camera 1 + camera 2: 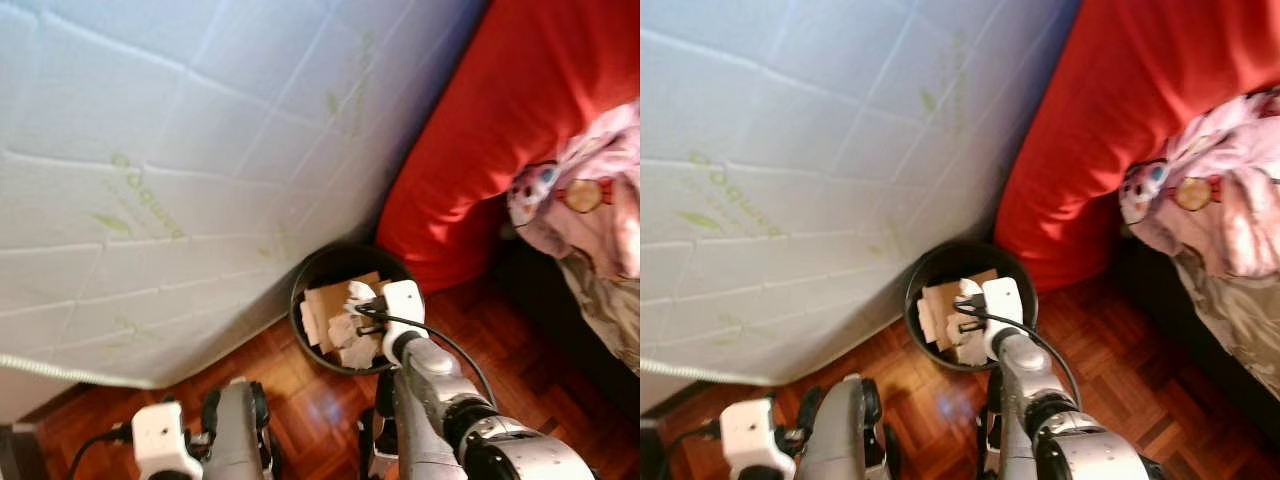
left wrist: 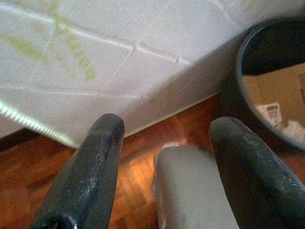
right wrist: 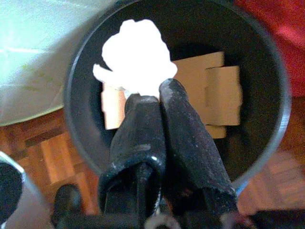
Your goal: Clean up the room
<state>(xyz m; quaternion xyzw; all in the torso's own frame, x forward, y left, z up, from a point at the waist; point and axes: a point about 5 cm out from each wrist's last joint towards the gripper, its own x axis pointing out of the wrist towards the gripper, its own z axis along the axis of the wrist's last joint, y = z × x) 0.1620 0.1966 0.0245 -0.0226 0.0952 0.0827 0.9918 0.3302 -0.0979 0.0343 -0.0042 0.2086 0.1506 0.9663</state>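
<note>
Parquet floor [image 1: 310, 395], white mattress [image 1: 180, 150] leaning beside a red cushion [image 1: 480, 140]. Right gripper [image 3: 147, 95] poised over the black bin [image 1: 310, 275], clenched on a crumpled white tissue [image 3: 136, 59] above cardboard scraps [image 3: 214, 90]. Left gripper [image 2: 164, 138] parted, low near the floor, grasping nothing.

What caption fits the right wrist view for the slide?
Right hand pinching crumpled white paper over the black bin holding cardboard scraps.
</note>
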